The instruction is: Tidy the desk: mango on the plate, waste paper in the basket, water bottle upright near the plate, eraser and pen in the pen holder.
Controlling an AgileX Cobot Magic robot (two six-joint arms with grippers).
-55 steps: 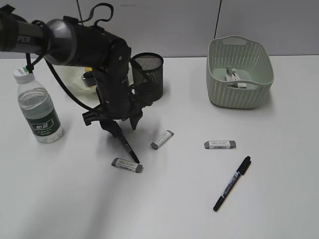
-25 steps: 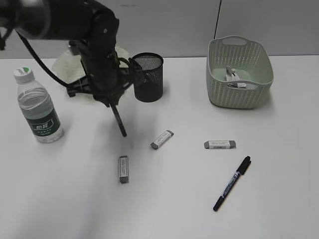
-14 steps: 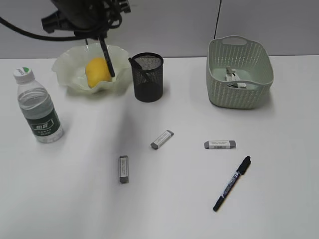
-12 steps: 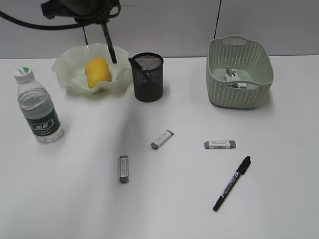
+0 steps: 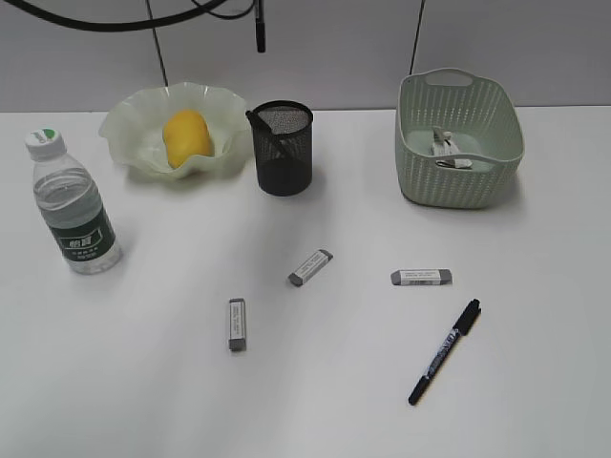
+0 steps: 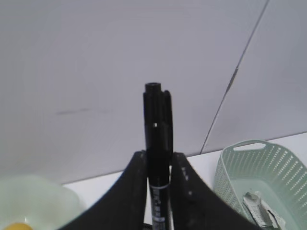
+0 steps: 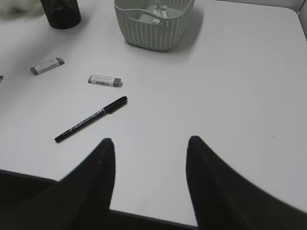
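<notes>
My left gripper (image 6: 158,155) is shut on a black pen (image 6: 157,124), held high over the desk; in the exterior view only the pen's end (image 5: 259,29) shows. The mango (image 5: 186,134) lies in the plate (image 5: 124,119). The pen holder (image 5: 282,153) has a dark pen in it. The water bottle (image 5: 74,205) stands upright at the left. The waste paper (image 5: 449,153) lies in the basket (image 5: 458,181). Three erasers (image 5: 237,324) (image 5: 310,267) (image 5: 421,277) and a second black pen (image 5: 445,351) lie on the desk. My right gripper (image 7: 150,143) is open and empty near the front edge.
The right wrist view shows the pen (image 7: 91,120), two erasers (image 7: 47,65) (image 7: 105,80), the basket (image 7: 153,28) and the pen holder (image 7: 60,12). Black cables (image 5: 95,21) hang at the exterior view's top left. A grey wall stands behind the desk.
My left arm has risen from the desk out of the exterior view's top with the black pen in it. The front left eraser was turned early on and has since stayed put.
</notes>
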